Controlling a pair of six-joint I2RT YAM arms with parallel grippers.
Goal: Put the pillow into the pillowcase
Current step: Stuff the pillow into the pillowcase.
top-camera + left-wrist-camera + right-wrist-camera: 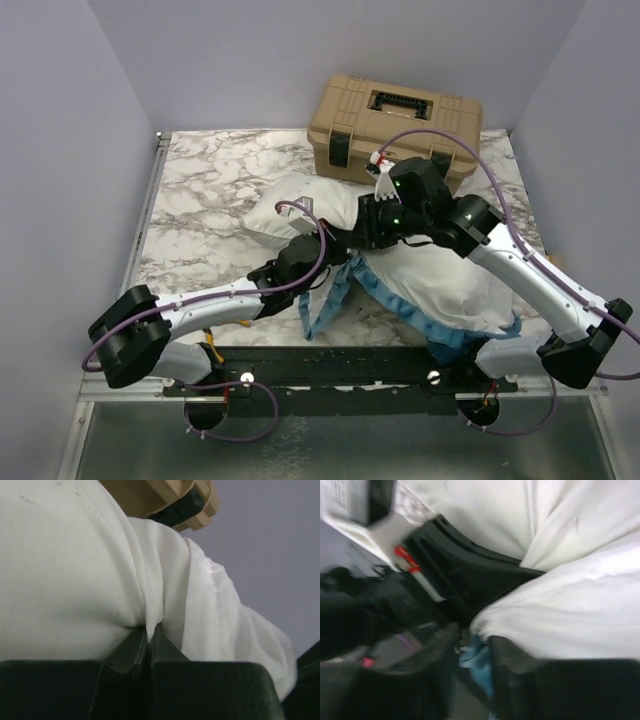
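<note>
right wrist view: label (342, 500) beside the pillow (470, 510), print too blurred.

My left arm (205, 303): silver-white link shells, chunky black joint housings, thin purple cable (300, 215) running along it, with a big loop at lower left of the top view. Right arm (530, 272): same build, with a longer purple run over the top. Green LEDs (398, 186) are lit on its black wrist block, and a small white tag (381, 167) with a red mark sits just above. Yellow wire (208, 344) by my left base. Left gripper (148, 647) fingers (125, 652): dark green-black moulded plastic, wedge tips. Right gripper (470, 655) fingers (520, 665): black, too blurred for detail.
</note>
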